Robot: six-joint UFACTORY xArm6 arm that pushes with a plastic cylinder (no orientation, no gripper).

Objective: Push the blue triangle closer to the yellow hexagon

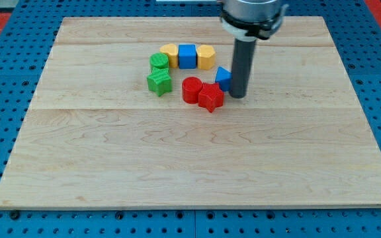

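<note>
Partly hidden, blue triangle (223,77) touches my tip (237,96).

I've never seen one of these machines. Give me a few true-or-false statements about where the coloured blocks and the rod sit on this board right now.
1. My tip sits right beside the blue triangle, on its right in the view. True.
2. The blue cube lies between two yellow blocks. True.
3. The red blocks lie above the yellow hexagon in the view. False: the red cylinder and red star lie below it.
4. The green blocks are on the view's far right. False: they sit left of the red ones.
</note>
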